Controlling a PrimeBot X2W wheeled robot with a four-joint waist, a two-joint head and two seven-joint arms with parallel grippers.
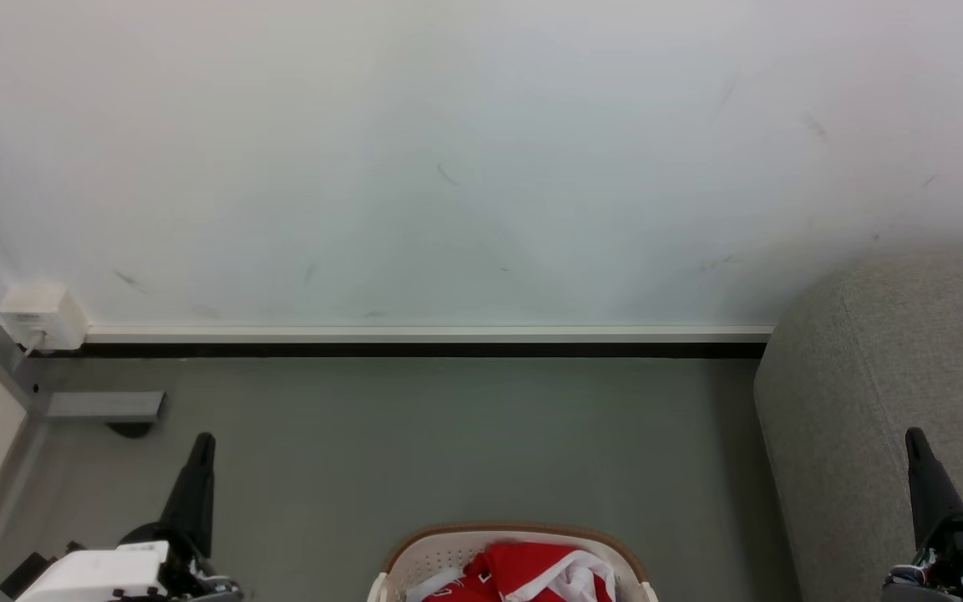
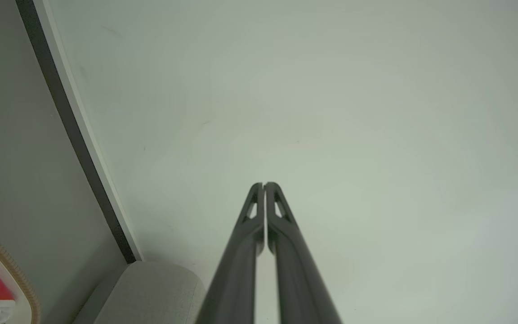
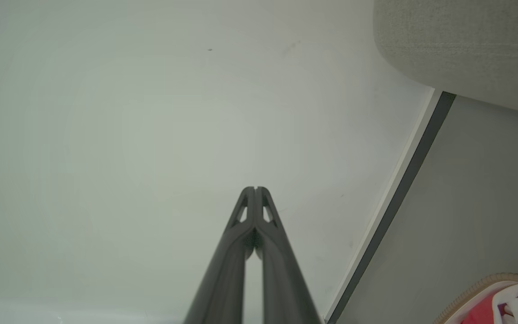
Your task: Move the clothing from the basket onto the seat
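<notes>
Clothing (image 1: 532,573) of bright red soft fabric with white trim lies heaped inside the oval white perforated plastic basket (image 1: 430,558) with a brown rim, on the grey floor (image 1: 448,443). The large grey woven upholstered seat (image 1: 849,393) stands to its right, apart. The left gripper (image 1: 203,441) and right gripper (image 1: 914,435) are both clenched on nothing, pointing at the white wall (image 1: 481,167).

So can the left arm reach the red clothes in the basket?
Probably yes. Only floor lies between the left fingers and the basket, and the clothing lies uncovered. But the fingers are shut, pointing at the wall, so they must turn and open first.
</notes>
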